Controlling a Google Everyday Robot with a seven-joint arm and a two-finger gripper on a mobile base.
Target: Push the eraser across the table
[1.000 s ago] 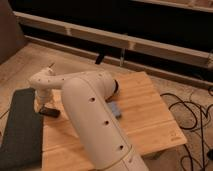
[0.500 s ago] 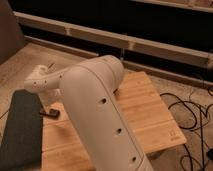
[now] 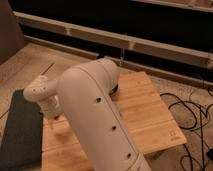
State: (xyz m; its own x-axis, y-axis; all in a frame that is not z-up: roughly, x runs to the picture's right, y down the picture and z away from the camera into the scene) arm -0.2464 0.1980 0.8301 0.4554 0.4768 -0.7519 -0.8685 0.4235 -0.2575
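Could skid past the unseen small black bar eraser, with the gripper [image 3: 52, 120] low at the light wooden plank table's [image 3: 150, 110] edge beside the dark grey mat [image 3: 20, 130], grip state untellable.

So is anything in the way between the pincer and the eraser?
Cannot tell. The pincer is low at the table edge next to the dark mat, but the eraser isn't visible and the arm hides the table's middle.
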